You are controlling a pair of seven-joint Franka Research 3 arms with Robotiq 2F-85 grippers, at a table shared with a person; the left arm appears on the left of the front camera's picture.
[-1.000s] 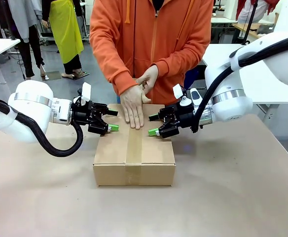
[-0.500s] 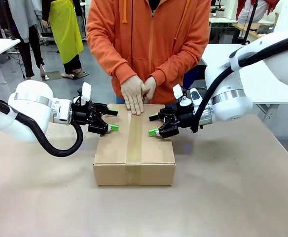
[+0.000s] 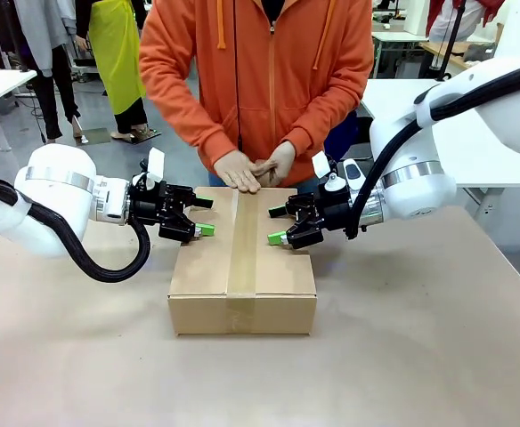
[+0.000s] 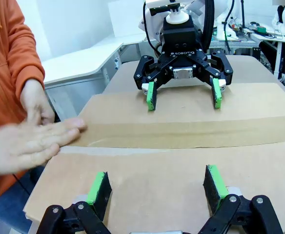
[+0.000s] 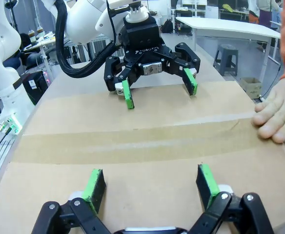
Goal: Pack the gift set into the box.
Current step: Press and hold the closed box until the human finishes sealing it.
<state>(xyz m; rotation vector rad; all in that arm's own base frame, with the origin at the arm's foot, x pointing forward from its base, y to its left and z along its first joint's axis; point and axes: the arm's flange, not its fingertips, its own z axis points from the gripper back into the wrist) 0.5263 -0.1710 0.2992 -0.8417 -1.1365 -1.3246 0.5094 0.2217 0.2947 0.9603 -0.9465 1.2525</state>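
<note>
Tan table (image 3: 420,356), closed taped box (image 3: 242,276), person's hands (image 3: 255,169) at far edge

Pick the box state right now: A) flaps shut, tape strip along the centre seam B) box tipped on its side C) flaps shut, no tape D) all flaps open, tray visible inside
A: the box sits flat on the table with its flaps closed and a strip of tape running down the middle seam; the person's hands rest at its far edge, and both grippers, left and right, hang open over the top.
</note>
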